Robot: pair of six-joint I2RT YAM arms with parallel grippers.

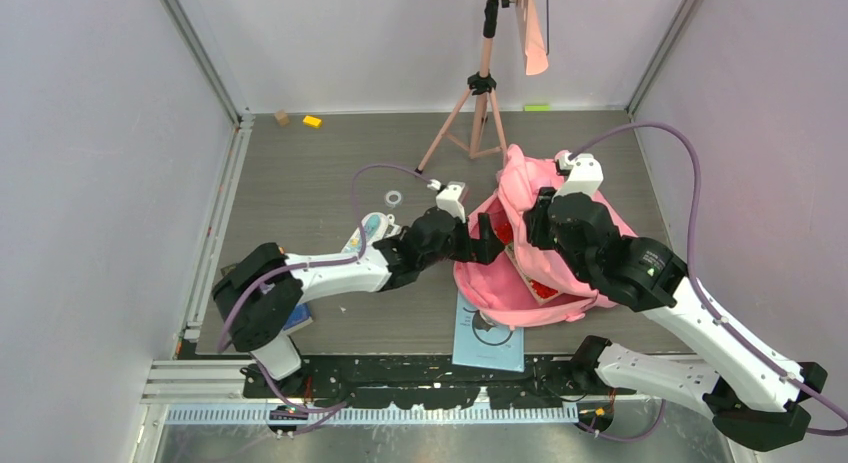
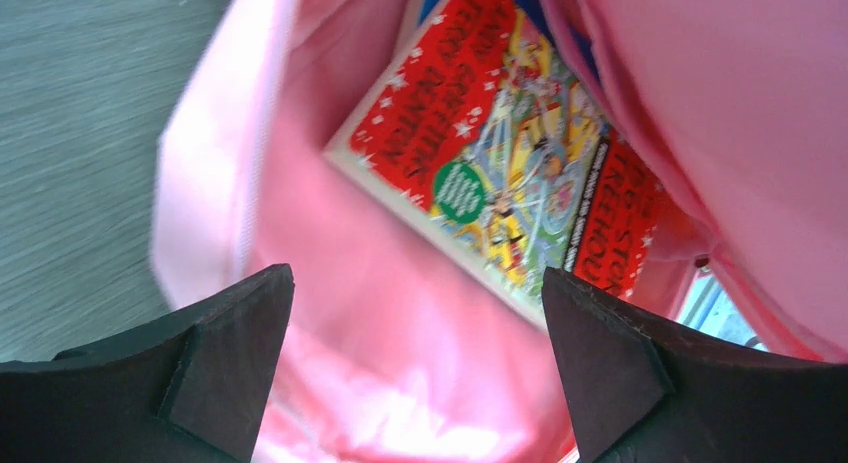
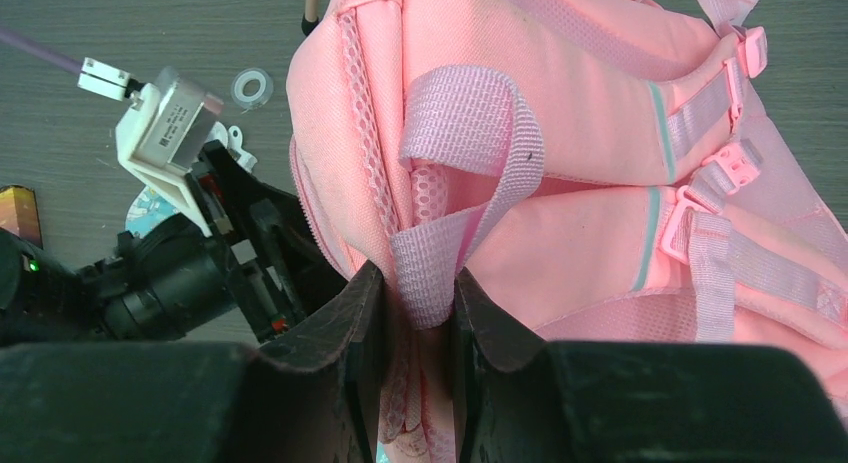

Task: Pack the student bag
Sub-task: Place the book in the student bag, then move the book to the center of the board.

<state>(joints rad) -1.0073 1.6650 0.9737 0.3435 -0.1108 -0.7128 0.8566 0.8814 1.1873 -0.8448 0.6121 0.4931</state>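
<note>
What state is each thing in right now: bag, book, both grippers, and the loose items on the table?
student bag: open, held up by its top loop.
red book: inside the bag, cover showing.
left gripper: open, at the bag's mouth, holding nothing.
right gripper: shut on the bag's carry loop.
blue booklet: flat on the table, partly under the bag.
tape ring: lying flat, apart from the bag.

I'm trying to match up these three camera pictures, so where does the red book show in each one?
Top external: the red book peeks from the open pink backpack, centre right.
Left wrist: book fills upper centre, inside the bag.
Right wrist: not in it.
Shared landmark: the pink backpack.
</note>
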